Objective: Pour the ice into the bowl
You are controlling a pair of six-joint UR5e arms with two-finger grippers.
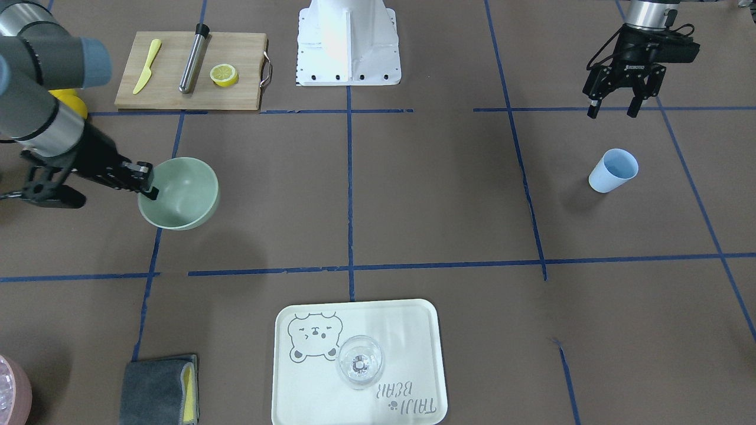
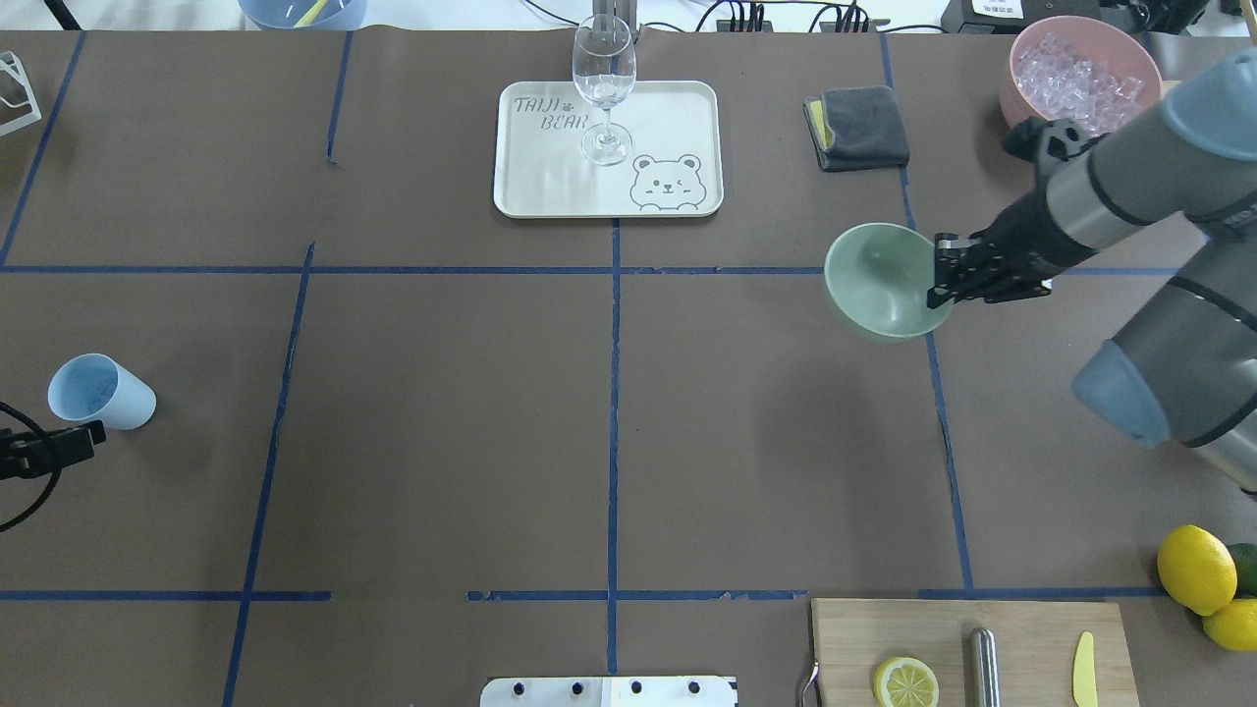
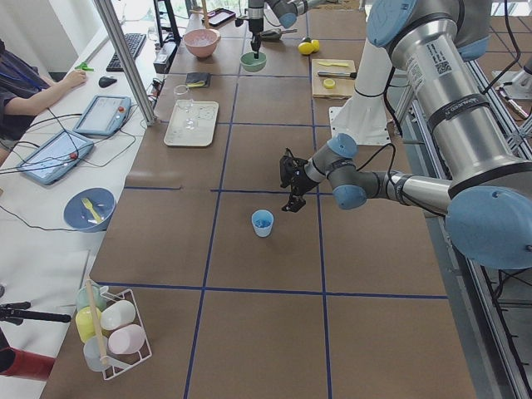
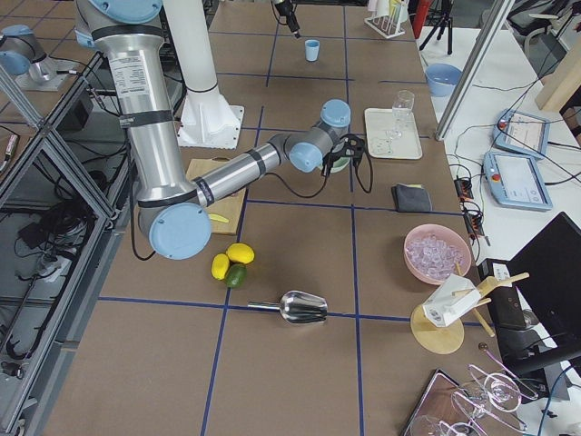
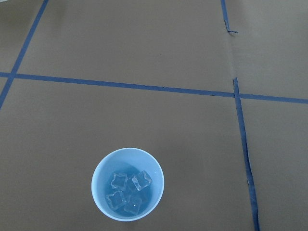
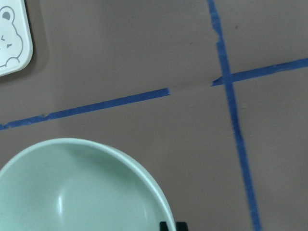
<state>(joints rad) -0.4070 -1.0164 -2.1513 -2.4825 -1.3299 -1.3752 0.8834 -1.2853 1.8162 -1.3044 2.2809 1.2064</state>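
Blue cup [image 5: 127, 184], ice [image 5: 129, 190] inside, standing free; left fingers [image 1: 593, 108] spread, empty, near it. Right fingers [image 2: 943, 285] pinching tilted bowl [image 2: 874, 285] by rim. Thin grip, bowl might slip.

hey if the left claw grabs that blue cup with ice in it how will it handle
Probably light: the blue cup holds only a few ice cubes. It's narrower at the base, so a sideways push may tip it. Loose cubes could shift.
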